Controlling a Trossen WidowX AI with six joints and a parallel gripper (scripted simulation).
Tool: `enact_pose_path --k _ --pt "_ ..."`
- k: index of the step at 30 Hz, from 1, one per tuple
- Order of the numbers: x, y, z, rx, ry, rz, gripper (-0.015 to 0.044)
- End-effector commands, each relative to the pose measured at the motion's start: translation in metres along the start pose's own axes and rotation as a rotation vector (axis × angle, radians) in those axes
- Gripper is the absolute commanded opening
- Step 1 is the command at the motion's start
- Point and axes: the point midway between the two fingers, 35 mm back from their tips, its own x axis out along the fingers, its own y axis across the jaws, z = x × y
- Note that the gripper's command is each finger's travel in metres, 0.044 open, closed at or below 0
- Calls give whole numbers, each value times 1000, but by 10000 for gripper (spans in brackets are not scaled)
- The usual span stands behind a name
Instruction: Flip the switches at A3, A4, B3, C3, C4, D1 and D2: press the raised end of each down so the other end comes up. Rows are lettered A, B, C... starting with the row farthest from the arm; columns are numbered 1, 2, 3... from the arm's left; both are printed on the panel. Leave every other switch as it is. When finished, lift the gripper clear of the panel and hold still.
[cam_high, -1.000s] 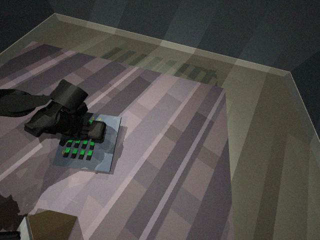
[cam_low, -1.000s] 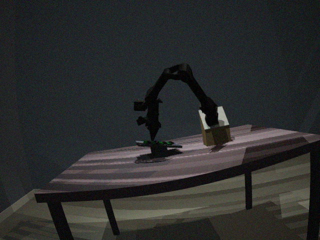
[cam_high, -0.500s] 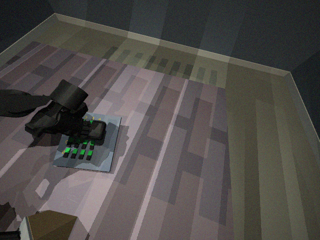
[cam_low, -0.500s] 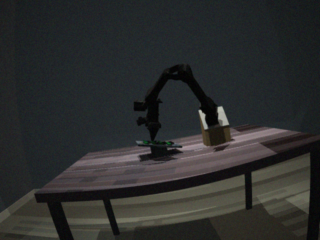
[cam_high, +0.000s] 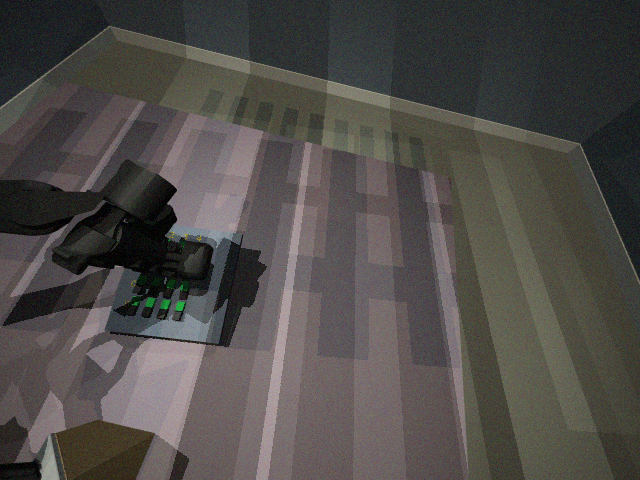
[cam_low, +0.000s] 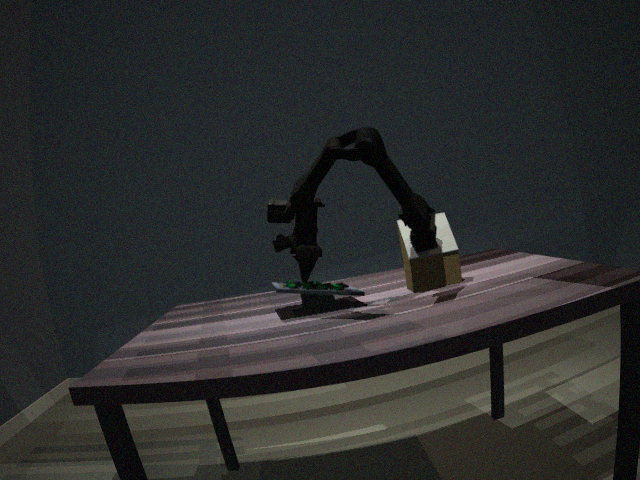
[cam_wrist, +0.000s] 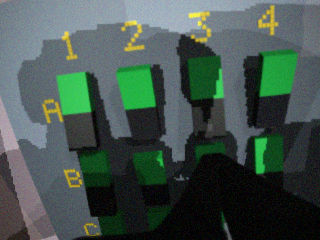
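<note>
The grey-blue switch panel (cam_high: 206, 325) (cam_low: 356, 292) (cam_wrist: 165, 15) carries rows of rocker switches, each with a green half and a dark half. In the wrist view, switches A3 (cam_wrist: 205, 80) and A4 (cam_wrist: 278, 75) show whole, green half toward the printed numbers. Switch B3 (cam_wrist: 210, 149) is partly hidden behind the fingertips. My gripper (cam_low: 306, 280) (cam_wrist: 211, 162) is shut and empty, pointing down with its tips at or just above B3; contact cannot be told. Row D (cam_high: 164, 305) shows in the top view. Most of row C is hidden in the wrist view. Which ends are raised is hard to tell.
The panel sits raised above the table (cam_high: 341, 413) (cam_low: 232, 356) on a dark support (cam_low: 317, 301). A brown box with a pale top (cam_high: 103, 446) (cam_low: 426, 273) stands by the arm's base. Neighbouring switches A2 (cam_wrist: 137, 90), B2 (cam_wrist: 150, 167) and B4 (cam_wrist: 272, 155) lie close around the fingertips.
</note>
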Motion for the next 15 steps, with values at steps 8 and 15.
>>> enact_pose_path --k 8,15 --pt "-1 0 0 1 0 0 0" --pt "-63 0 -3 3 -23 0 0"
